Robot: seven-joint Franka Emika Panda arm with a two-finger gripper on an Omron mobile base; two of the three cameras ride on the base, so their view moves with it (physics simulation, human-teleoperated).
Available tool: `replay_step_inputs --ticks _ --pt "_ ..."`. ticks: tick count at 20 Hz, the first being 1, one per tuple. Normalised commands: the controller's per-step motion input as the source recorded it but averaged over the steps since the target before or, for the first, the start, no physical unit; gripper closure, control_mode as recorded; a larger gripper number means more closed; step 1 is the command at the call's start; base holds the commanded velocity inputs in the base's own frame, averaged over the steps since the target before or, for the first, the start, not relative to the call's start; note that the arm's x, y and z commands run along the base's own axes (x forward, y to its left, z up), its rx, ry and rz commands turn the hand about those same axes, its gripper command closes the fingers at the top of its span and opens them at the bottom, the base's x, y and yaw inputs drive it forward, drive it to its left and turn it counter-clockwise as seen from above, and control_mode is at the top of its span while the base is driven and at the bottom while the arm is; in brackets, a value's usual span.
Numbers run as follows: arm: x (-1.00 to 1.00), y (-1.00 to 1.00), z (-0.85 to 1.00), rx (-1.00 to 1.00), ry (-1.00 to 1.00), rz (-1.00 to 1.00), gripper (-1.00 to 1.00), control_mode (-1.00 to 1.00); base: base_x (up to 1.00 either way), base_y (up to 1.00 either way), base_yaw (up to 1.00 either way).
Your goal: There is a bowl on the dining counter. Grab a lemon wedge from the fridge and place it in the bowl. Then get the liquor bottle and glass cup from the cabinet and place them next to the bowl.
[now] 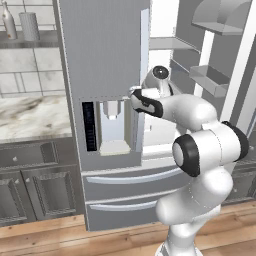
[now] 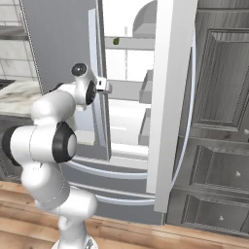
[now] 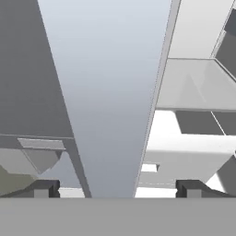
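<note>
The fridge (image 2: 160, 97) stands with one door swung wide; the pincer (image 3: 117, 189), jaws spread and empty, straddles the other door's edge; next, continuing to work on that door.

Two base cameras look forward from behind the arm, left and right, sharing the fridge (image 1: 105, 75) ahead. The hand camera looks close along the gripper (image 3: 118, 188), door edge between its fingertips.

Fridge (image 1: 107, 75) right door (image 2: 170, 97) swung open, left door shut. Lemon wedge (image 2: 116, 41) on upper inside shelf. Gripper (image 2: 103, 85) at left door's edge, jaws wide apart.
</note>
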Motion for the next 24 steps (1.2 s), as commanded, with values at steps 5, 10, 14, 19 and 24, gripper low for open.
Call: replay_step_inputs --ticks 5,10,14,19,24 --pt "0.4 0.02 -0.3 0.0 0.0 0.0 -1.0 -1.0 0.0 0.0 0.0" --pt "0.39 0.03 -0.27 0.0 0.0 0.0 -1.0 -1.0 0.0 0.0 0.0" --pt "0.36 0.18 -0.26 0.0 0.0 0.0 1.0 -1.0 0.0 0.0 0.0" --pt "0.16 0.2 -0.18 0.0 0.0 0.0 1.0 -1.0 0.0 0.0 0.0" --pt "-0.24 0.38 -0.02 0.0 0.0 0.01 1.0 -1.0 0.0 0.0 0.0"
